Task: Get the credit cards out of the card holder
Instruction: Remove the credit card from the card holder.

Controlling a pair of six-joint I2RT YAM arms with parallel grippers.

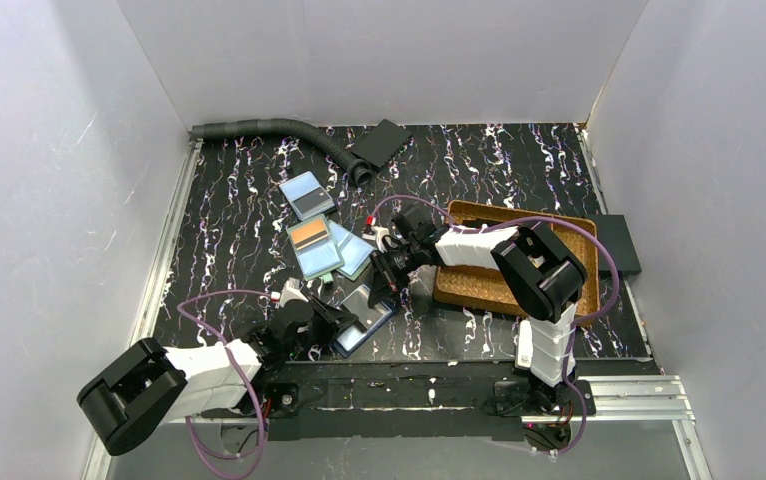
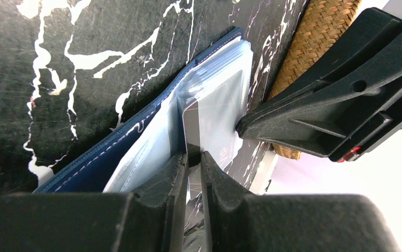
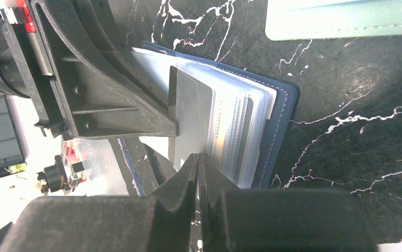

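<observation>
Card holder [image 3: 280, 121] lying open near tabletop's [image 1: 229, 220] near edge, between both arms. Left gripper [image 2: 192, 157] clamping grey card's [image 3: 191, 113] protruding edge. Right gripper [image 3: 198, 160] pinching shut on card holder's clear sleeves from opposite side. Card's way out pointing toward left arm.

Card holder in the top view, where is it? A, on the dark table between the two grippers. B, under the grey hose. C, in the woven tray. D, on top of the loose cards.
A: the card holder lies open on the table, with the left gripper and right gripper at opposite edges, beside the tray.
</observation>
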